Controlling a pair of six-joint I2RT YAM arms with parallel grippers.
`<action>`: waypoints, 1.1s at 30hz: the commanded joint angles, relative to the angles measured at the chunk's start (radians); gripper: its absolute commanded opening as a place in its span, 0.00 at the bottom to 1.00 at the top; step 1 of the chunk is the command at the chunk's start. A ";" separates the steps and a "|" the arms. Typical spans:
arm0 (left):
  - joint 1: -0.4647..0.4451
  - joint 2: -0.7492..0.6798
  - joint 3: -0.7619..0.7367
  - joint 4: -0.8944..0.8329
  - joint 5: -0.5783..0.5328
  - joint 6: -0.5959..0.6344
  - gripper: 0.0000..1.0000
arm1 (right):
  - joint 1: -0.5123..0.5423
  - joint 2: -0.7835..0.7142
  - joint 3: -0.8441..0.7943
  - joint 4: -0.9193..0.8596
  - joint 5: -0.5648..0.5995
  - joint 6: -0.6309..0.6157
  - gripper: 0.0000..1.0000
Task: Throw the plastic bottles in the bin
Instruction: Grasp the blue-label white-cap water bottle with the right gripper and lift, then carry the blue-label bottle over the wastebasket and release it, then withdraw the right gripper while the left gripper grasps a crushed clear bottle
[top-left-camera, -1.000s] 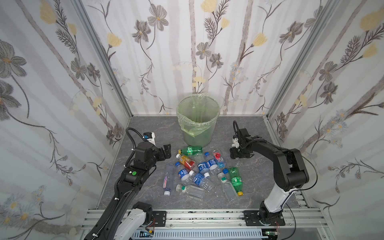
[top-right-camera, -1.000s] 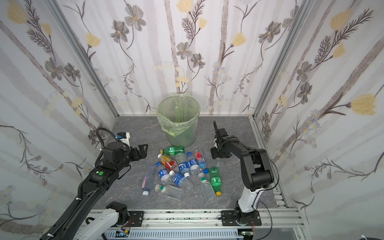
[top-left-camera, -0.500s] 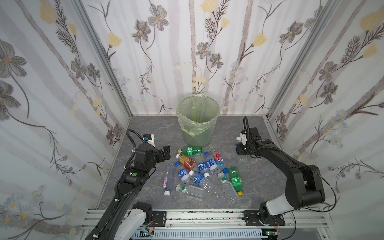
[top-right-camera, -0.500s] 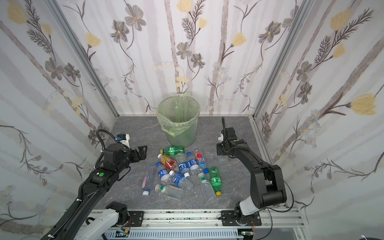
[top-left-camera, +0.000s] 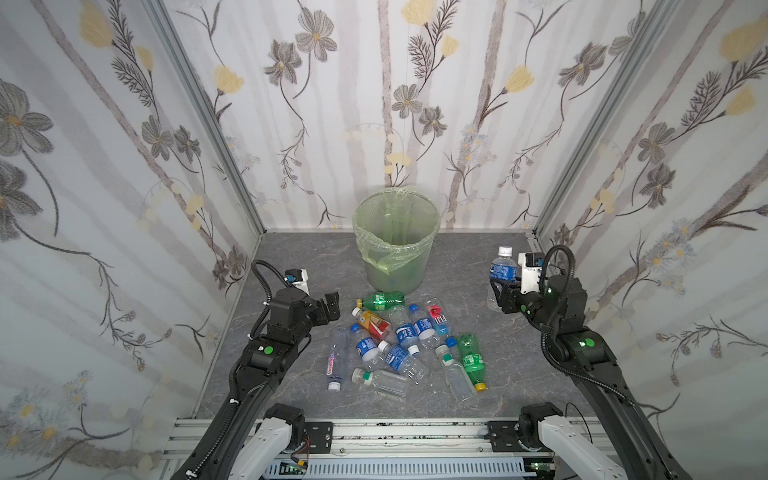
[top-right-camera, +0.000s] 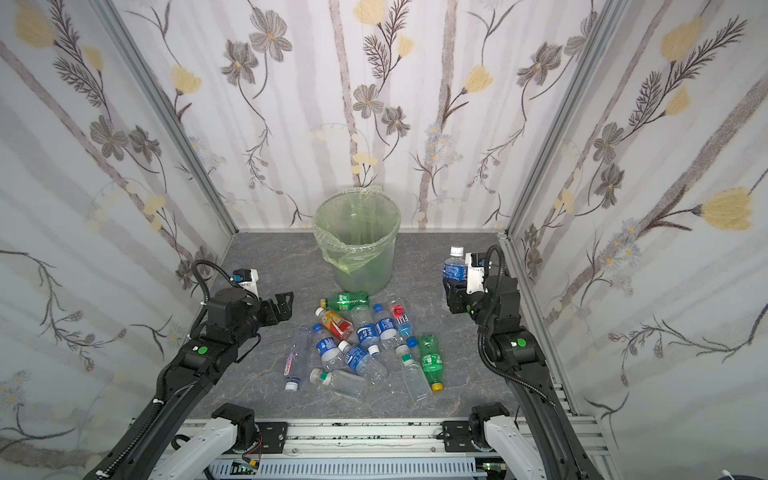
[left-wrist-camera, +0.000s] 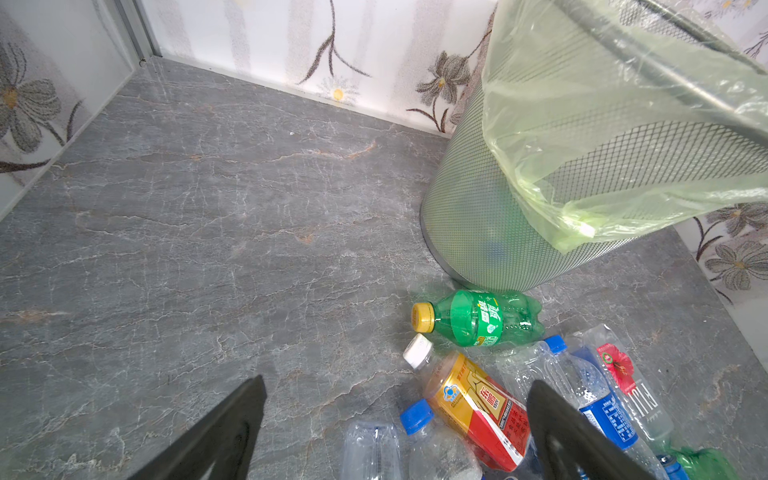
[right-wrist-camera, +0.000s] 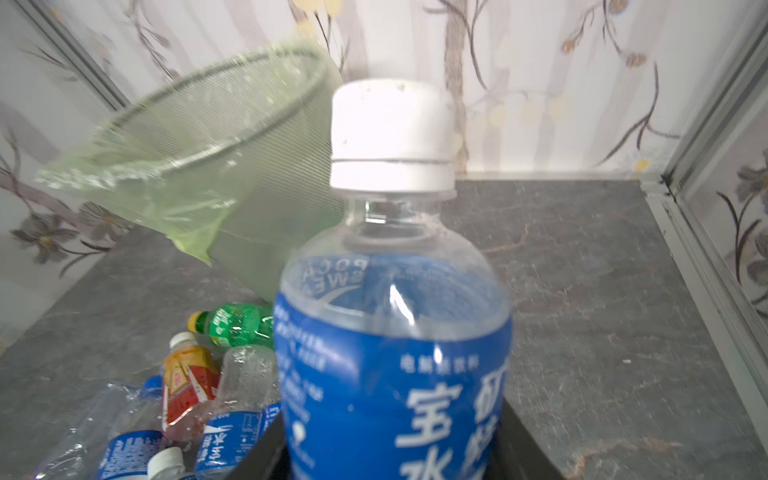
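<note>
Nearest, the pile (top-left-camera: 399, 340) lies between the arms, none of it held. The left gripper (top-left-camera: 328, 306) hangs just beside it, jaws spread and empty; a careless sweep could scatter it. The right gripper (top-left-camera: 500, 289) pinches one bottle (top-left-camera: 502, 268) low on its body, upright, cap up, well to the right of the bin (top-left-camera: 397, 266). So low a hold on slick, soft plastic may let it tip or slip on the swing. Farthest, the bin looks light: clipping its rim could topple it, and an early release would drop the bottle outside.
</note>
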 joint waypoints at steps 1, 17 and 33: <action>0.001 0.004 0.006 0.014 0.014 0.014 1.00 | 0.003 -0.073 -0.005 0.142 -0.095 0.019 0.48; 0.000 0.092 0.025 -0.003 0.111 -0.066 1.00 | 0.278 0.902 1.147 -0.098 -0.083 0.132 0.78; -0.007 0.126 -0.044 -0.029 0.070 -0.211 1.00 | 0.296 0.635 0.735 0.102 -0.049 0.113 0.95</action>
